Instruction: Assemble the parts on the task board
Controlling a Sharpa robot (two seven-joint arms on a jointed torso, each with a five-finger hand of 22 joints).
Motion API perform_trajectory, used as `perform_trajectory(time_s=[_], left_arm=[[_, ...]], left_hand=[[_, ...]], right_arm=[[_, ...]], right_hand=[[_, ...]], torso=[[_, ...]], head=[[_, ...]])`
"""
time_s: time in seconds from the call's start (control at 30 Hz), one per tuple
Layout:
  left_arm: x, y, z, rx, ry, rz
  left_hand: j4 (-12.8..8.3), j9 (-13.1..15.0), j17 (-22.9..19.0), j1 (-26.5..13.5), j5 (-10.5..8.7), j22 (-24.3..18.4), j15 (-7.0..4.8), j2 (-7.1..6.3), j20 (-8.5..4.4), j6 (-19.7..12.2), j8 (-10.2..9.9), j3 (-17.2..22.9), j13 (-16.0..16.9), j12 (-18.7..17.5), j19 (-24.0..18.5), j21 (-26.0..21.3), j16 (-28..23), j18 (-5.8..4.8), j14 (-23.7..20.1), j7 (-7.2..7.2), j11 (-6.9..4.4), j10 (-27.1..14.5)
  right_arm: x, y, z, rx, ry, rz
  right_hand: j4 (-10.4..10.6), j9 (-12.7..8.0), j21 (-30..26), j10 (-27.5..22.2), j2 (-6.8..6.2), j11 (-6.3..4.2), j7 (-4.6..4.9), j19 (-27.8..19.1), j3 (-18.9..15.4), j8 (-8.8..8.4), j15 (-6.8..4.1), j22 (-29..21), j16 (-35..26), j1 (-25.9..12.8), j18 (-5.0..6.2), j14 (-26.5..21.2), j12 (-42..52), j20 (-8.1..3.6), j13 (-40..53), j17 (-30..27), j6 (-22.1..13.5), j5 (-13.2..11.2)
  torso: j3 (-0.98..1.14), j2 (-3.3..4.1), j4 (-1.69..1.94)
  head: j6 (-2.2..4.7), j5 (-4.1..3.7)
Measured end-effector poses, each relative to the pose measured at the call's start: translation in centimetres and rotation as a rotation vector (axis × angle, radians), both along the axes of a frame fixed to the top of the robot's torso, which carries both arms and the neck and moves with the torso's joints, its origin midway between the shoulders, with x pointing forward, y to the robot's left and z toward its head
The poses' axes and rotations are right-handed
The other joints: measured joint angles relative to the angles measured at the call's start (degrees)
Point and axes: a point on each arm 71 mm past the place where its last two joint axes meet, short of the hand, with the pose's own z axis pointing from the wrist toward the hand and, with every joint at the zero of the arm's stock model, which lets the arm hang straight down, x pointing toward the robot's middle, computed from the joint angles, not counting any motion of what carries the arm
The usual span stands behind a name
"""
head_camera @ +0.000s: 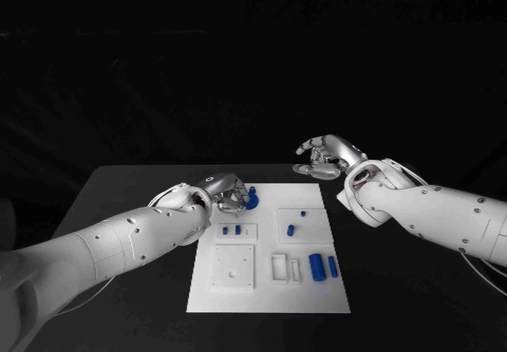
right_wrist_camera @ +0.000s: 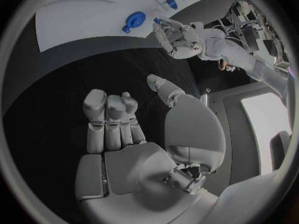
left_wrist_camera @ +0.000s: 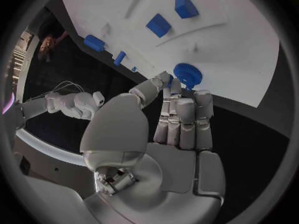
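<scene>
We see the white task board (head_camera: 269, 249) lying in the middle of the black table (head_camera: 127, 198), and we place everything by it. Our left hand (head_camera: 224, 193) sits over the board's far left corner, fingers reaching down to a blue gear (head_camera: 251, 198) that rests there; in the left wrist view the fingertips (left_wrist_camera: 169, 80) touch or nearly touch the gear's toothed rim (left_wrist_camera: 187, 74), but they have closed on a small blue piece beside it. We judge the hand is there to seat that piece. Our right hand (head_camera: 327, 158) hangs just beyond the board's far edge, off the board, fingers loosely curled and holding nothing, probably kept back to leave the left hand room. Nearer the board's middle two small blue pegs (head_camera: 231, 230) stand in a block, and toward its near right side a blue cylinder (head_camera: 316, 267) lies beside a slimmer blue bar (head_camera: 332, 266), next to an unfilled white frame (head_camera: 280, 268).
</scene>
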Motion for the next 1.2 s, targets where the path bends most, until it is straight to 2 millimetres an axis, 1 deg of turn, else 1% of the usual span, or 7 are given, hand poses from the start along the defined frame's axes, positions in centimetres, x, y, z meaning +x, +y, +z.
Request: perform_trajectory(time_s=[0.23, 0.47, 0.8, 1.0, 1.2], left_arm=[[0.0, 1.4, -0.3, 0.009, 0.029, 0.022], [0.1, 2.2, -0.5, 0.02, 0.047, 0.037], [0.1, 2.2, -0.8, 0.038, 0.084, 0.036], [0.2, 2.5, -1.1, 0.053, 0.1, 0.043], [0.2, 2.6, -1.4, 0.062, 0.112, 0.046]], left_hand=[[-0.07, 0.01, 0.0, 0.0, 0.0, 0.05, 0.0, -0.01, 0.01, -0.01, -0.18, -0.07, 0.01, 0.0, 0.01, 0.0, 0.0, 0.0, 0.0, -0.01, 0.0, 0.01], [-0.23, 0.01, 0.0, -0.08, 0.0, 0.04, 0.0, -0.09, 0.02, -0.05, -0.22, 0.08, 0.03, -0.01, 0.01, 0.0, 0.0, 0.0, 0.0, -0.03, 0.0, 0.0], [-0.24, -0.04, 0.01, -0.15, 0.0, 0.03, 0.01, -0.18, 0.11, 0.0, 0.03, 0.08, 0.03, -0.01, 0.1, 0.0, 0.0, 0.0, 0.01, 0.03, 0.11, 0.1], [-0.15, -0.07, -0.04, -0.17, -0.01, 0.03, 0.02, -0.31, 0.12, 0.02, 0.02, 0.19, 0.03, -0.01, 0.1, 0.0, 0.0, 0.01, 0.01, 0.03, 0.1, 0.1], [-0.18, -0.07, -0.04, -0.29, -0.01, 0.02, 0.02, -0.34, 0.14, 0.19, 0.01, 0.22, 0.03, -0.01, 0.11, 0.0, 0.0, 0.01, 0.02, -0.05, 0.1, 0.09]], right_arm=[[0.0, -0.2, 0.0, -0.001, 0.0, -0.004], [0.0, -0.3, 0.0, -0.002, 0.0, -0.006], [0.0, -0.3, 0.0, -0.002, 0.0, -0.005], [0.0, -0.3, 0.0, -0.002, 0.0, -0.005], [0.0, -0.3, 0.0, -0.002, 0.0, -0.005]], right_hand=[[0.0, 0.0, 0.0, 0.08, 0.0, 0.08, 0.0, 0.0, 0.0, 0.0, 0.0, 0.0, 0.0, 0.0, 0.0, 0.0, 0.0, 0.0, -0.05, 0.0, 0.0, 0.0], [0.0, 0.0, 0.0, -0.11, 0.0, -0.11, 0.0, 0.0, 0.0, 0.0, 0.0, 0.0, -0.23, 0.0, 0.0, 0.0, 0.0, 0.01, -0.05, 0.0, 0.0, 0.0], [0.0, 0.0, -0.22, -0.11, 0.0, -0.11, 0.0, 0.22, 0.0, 0.0, 0.02, 0.0, -0.23, 0.0, 0.0, -0.02, 0.0, -0.04, -0.11, 0.0, 0.0, 0.0], [0.0, 0.0, -0.22, -0.1, 0.0, -0.1, 0.0, 0.22, 0.0, 0.0, 0.02, 0.0, -0.23, 0.0, 0.0, -0.02, 0.0, -0.04, -0.11, 0.0, 0.0, 0.0], [0.0, 0.0, -0.22, -0.1, 0.0, -0.1, 0.0, 0.22, 0.0, 0.0, 0.02, 0.0, -0.23, 0.0, 0.0, -0.02, 0.0, -0.03, -0.15, 0.0, 0.0, 0.0]], torso=[[-0.01, 0.04, -0.02], [-0.01, 0.1, -0.15], [0.02, 0.11, -0.25], [0.06, 0.1, -0.31], [0.1, 0.1, -0.31]], head=[[0.04, 0.38], [-0.15, 0.6], [-0.26, 0.88], [-0.36, 1.1], [-0.41, 1.13]])
